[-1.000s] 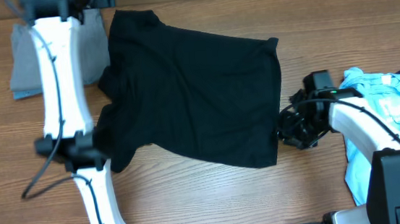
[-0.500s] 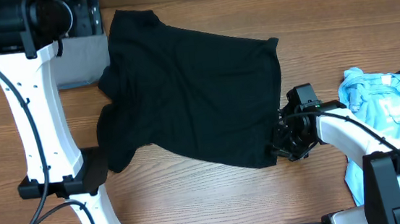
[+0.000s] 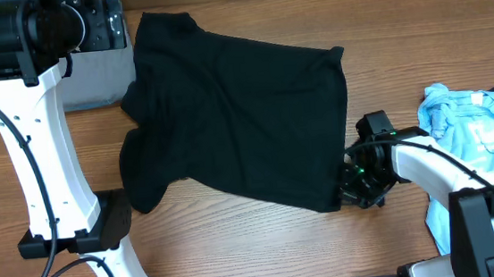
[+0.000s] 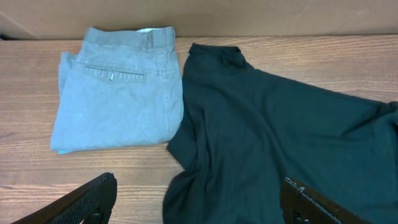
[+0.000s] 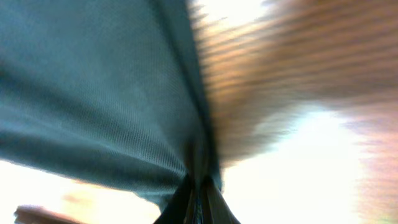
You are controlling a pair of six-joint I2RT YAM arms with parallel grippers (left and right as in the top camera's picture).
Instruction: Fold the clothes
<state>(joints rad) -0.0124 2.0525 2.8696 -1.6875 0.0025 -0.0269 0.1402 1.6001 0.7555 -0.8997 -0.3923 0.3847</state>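
The black shirt (image 3: 245, 121) lies spread flat across the middle of the table, collar at the back left. My right gripper (image 3: 352, 188) is down at the shirt's front right corner and shut on its edge. In the right wrist view the fingers (image 5: 199, 199) pinch the dark fabric (image 5: 99, 93) between them. My left gripper (image 3: 104, 24) hangs high over the back left. In the left wrist view it is wide open (image 4: 199, 199) above the shirt's left sleeve (image 4: 205, 186), holding nothing. A light blue tee (image 3: 479, 127) lies crumpled at the right edge.
Folded light blue denim trousers (image 3: 98, 71) lie at the back left beside the shirt's collar, also seen in the left wrist view as light blue denim. The left arm's white links (image 3: 43, 165) stand over the table's left side. Bare wood runs along the front.
My right gripper slid toward the front to the shirt's front right corner and closed on the fabric. The left arm swung up and left, its jaws widening.
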